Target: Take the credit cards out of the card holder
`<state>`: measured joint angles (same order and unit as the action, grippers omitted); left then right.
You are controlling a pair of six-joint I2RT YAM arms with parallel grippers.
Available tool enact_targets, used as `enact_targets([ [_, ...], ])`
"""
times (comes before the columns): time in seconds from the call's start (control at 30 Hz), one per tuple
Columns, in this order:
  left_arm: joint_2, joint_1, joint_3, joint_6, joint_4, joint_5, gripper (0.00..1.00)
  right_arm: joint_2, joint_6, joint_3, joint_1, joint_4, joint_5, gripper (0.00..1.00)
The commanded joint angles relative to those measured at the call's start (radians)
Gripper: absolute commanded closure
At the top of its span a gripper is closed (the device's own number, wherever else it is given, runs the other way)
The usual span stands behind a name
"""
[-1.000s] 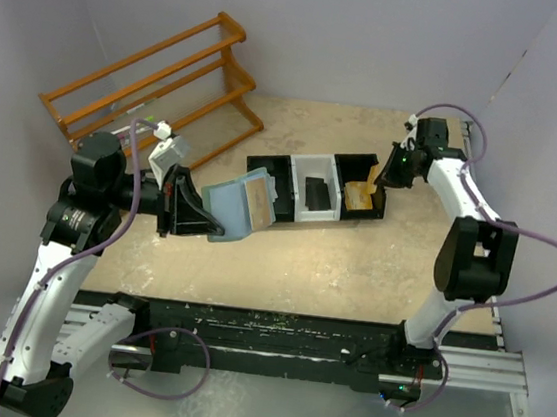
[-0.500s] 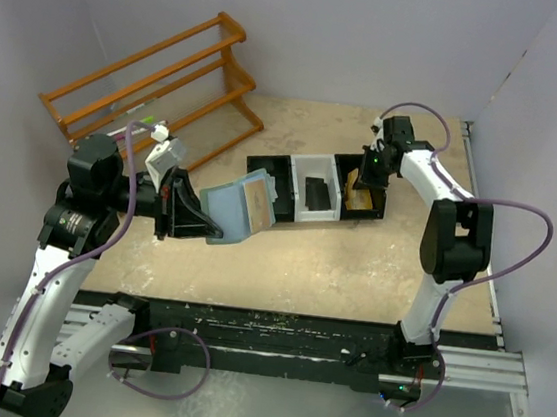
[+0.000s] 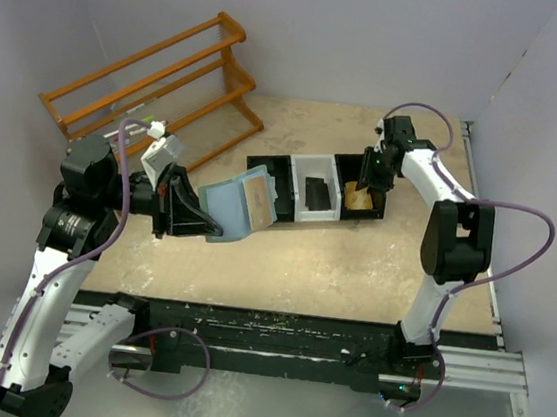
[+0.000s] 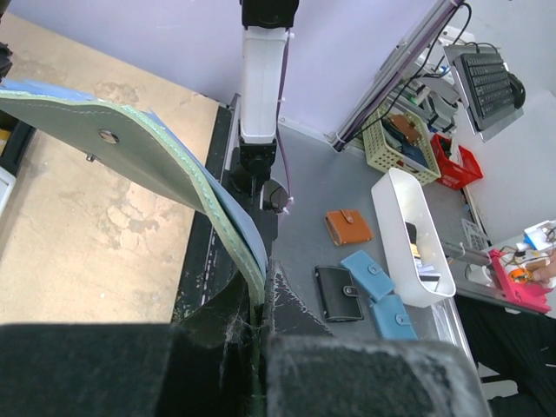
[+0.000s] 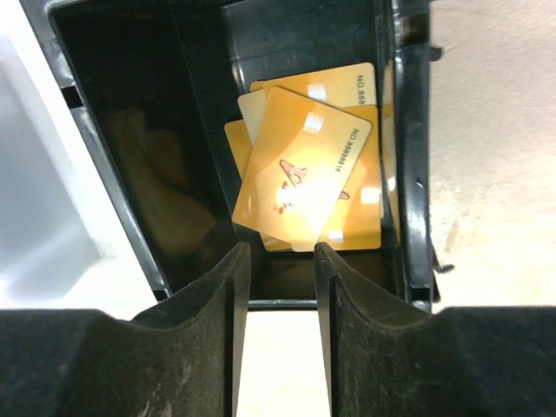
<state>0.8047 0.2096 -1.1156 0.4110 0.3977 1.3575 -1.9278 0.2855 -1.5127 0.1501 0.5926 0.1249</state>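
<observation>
Left end effector (image 4: 262, 295) clamping card holder (image 3: 234, 207); I'm holding right end effector (image 5: 281, 261) open over cards (image 5: 300, 178) in tray (image 5: 408, 174); tan card (image 3: 257, 204) waiting in holder.

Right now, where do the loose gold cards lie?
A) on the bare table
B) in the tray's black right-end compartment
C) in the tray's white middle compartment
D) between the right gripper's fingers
B: the right wrist view shows the credit cards overlapping on the floor of a black compartment of the tray, below the open, empty right gripper.
</observation>
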Motion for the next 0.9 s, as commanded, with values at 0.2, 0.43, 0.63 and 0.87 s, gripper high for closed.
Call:
enact_targets([
  [0.2, -0.012, -0.003, -0.017, 0.06, -0.128, 0.006, 1.0, 0.221, 0.03, -0.083, 0.07, 0.047, -0.118, 0.49],
  [0.43, -0.011, -0.001, 0.023, 0.163, -0.278, -0.022, 1.0, 0.577, 0.341, 0.245, 0.082, -0.493, 0.57, 0.13],
  [0.63, -0.005, 0.002, 0.04, 0.236, -0.37, -0.024, 1.0, 0.754, 0.833, 0.552, 0.223, -1.172, 0.717, 0.0],
  [0.87, -0.01, 0.002, 0.036, 0.265, -0.392, -0.02, 1.0, 0.72, 1.113, 0.68, 0.392, -1.69, 0.656, 0.0],
])
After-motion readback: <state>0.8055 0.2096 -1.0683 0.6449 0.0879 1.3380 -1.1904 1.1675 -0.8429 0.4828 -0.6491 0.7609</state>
